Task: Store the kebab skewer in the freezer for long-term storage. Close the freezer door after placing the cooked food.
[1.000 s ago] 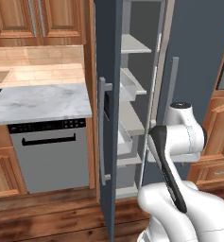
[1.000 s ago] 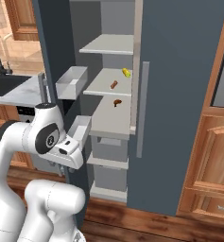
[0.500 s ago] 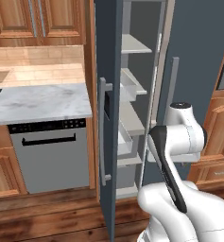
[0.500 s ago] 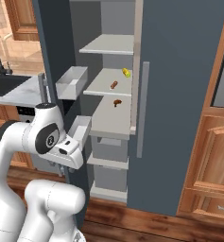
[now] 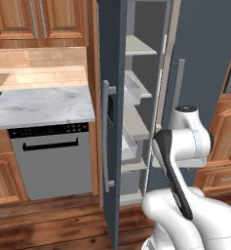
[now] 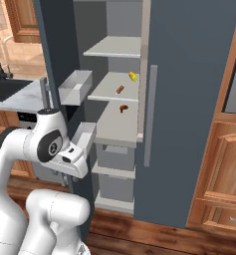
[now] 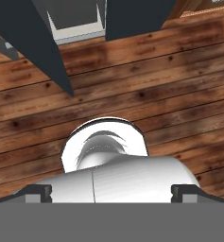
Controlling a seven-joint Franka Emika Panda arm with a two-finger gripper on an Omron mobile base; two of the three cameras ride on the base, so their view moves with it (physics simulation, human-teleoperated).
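Right base view: skewer (image 6: 133, 76) on freezer shelf (image 6: 114, 92), 1 o'clock from arm; door (image 6: 59, 74) ajar at 12. Hand view: gripper (image 7: 111, 191) wide open, empty, pointing floorward.

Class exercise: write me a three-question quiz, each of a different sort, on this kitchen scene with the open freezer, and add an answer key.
1. True or false: the freezer door stands open.
2. Multiple choice: the kebab skewer lies (a) on the floor, (b) on a freezer shelf, (c) in the end effector.
3. Fill in: the hand view looks down at a ____ floor.

Key: 1 true; 2 b; 3 wooden.
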